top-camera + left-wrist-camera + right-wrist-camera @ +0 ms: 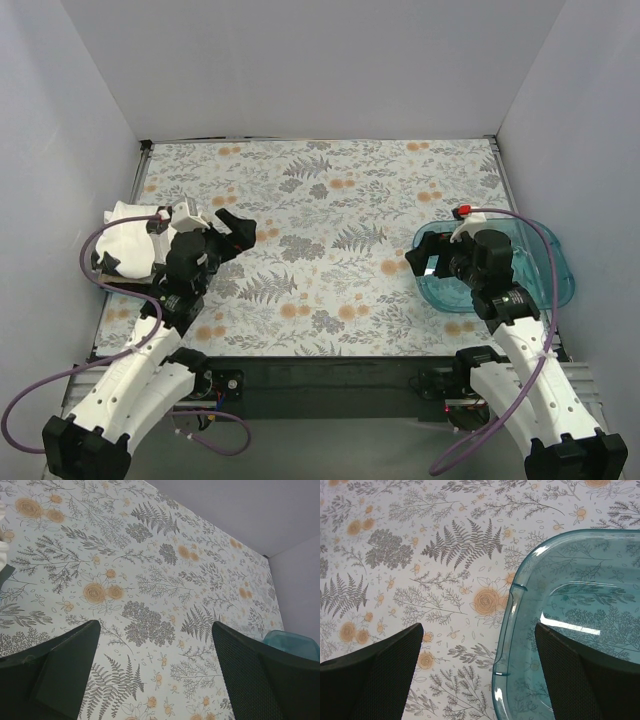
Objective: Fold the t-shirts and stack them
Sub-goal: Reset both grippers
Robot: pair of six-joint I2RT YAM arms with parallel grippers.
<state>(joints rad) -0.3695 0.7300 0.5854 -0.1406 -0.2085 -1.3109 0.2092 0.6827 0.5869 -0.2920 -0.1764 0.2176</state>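
The white t-shirt (125, 232) lies bunched in a pile at the table's left edge, behind my left arm. A sliver of it shows at the left edge of the left wrist view (2, 547). The tan-beige t-shirt is not clearly visible; only a thin dark strip (112, 283) shows under the white pile. My left gripper (236, 236) (156, 628) is open and empty, over bare table to the right of the white t-shirt. My right gripper (420, 256) (479, 628) is open and empty, over the left rim of the tub.
A translucent blue plastic tub (505, 268) (570, 605) stands empty at the right edge of the table; its corner also shows in the left wrist view (292, 642). The floral tablecloth (330, 230) covers the table. White walls close the left, back and right sides.
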